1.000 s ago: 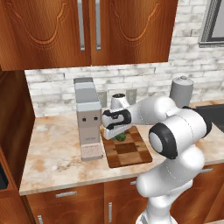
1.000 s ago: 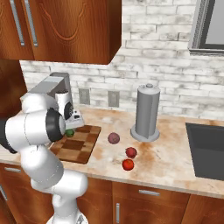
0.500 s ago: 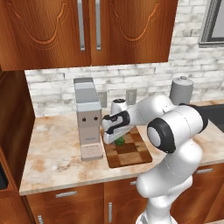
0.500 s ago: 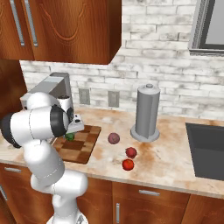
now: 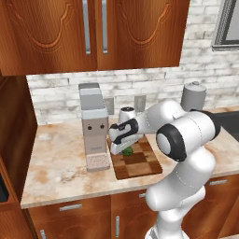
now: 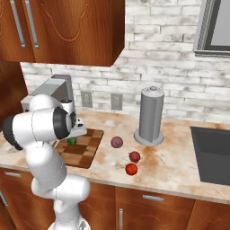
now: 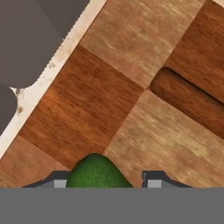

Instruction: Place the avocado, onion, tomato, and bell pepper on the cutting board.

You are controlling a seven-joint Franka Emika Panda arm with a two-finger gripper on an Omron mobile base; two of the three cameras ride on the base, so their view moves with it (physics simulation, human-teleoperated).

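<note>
The avocado (image 7: 96,173), a glossy dark-green lump, sits between my fingertips in the hand view, with my gripper (image 7: 107,180) shut on it. It is low over the checkered wooden cutting board (image 7: 131,87). In the left base view the gripper (image 5: 125,147) holds the avocado (image 5: 127,151) at the back left of the board (image 5: 142,162), close to the coffee machine. The right base view shows the avocado (image 6: 71,141) over the board (image 6: 87,150). The purplish onion (image 6: 117,142) lies on the counter right of the board. Two red items (image 6: 134,156) (image 6: 131,169), the tomato and bell pepper, lie in front of it; I cannot tell which is which.
A grey coffee machine (image 5: 94,126) stands just left of the board. A tall grey canister (image 6: 151,116) stands at the back of the counter, and a dark sink (image 6: 211,152) lies at the far right.
My gripper has come down a little toward the board with the avocado still in it. The onion and the red items have not moved.
</note>
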